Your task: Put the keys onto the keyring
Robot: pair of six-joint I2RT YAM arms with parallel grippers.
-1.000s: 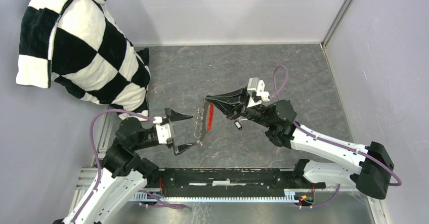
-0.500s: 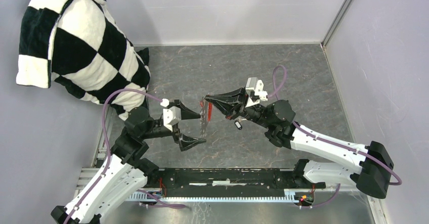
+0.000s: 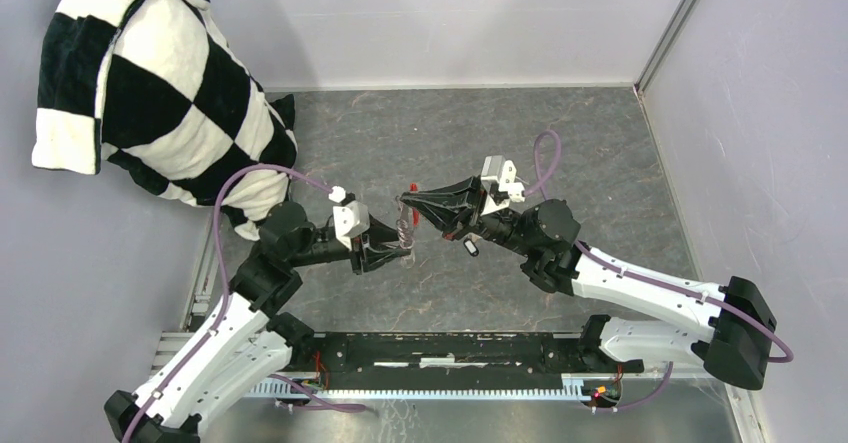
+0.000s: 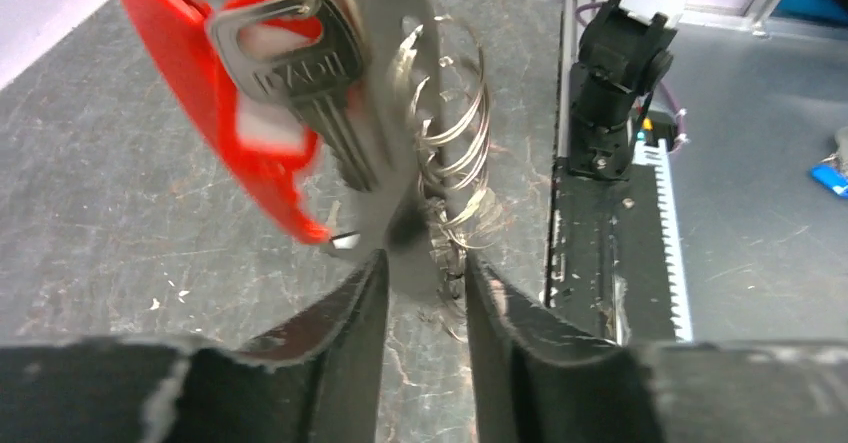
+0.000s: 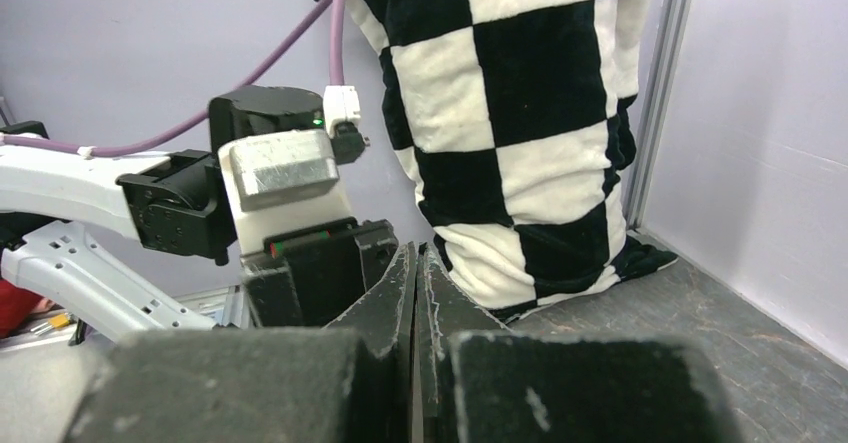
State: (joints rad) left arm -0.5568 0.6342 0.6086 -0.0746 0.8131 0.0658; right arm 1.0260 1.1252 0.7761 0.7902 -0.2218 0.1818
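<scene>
- The left tool [image 4: 420, 263] is closing on the keyring [image 4: 455, 113]. Its two dark fingers [image 4: 365, 298] are still apart at the lower end of a flat silvery plate [image 4: 400, 93] pierced with round holes, and loose wire rings are bunched against that plate.
- The right tool [image 5: 415, 253] has its fingers pressed together with only a hairline gap. In the top view its tips [image 3: 403, 201] meet the upper end of the same bunch, so the keyring [image 3: 404, 228] hangs between the two tools, above the counter [image 3: 400, 133].
- In the left wrist view, a silver-headed key [image 4: 290, 58] hangs from a ring beside the plate.
- Its silvery face carries stamped capitals that seem to end in "ADI". The first letters are too blurred to read.
- Behind it hangs the long red fob [image 4: 190, 83], with a pale patch low on its face.
- The black-headed key [image 3: 470, 248] lies on the counter just beside the right arm's wrist, apart from the bunch.
- A black-and-white checkered cloth [image 3: 160, 93] is heaped in the far left corner.
- A small green light [image 5: 318, 120] glows on the left arm's wrist.
</scene>
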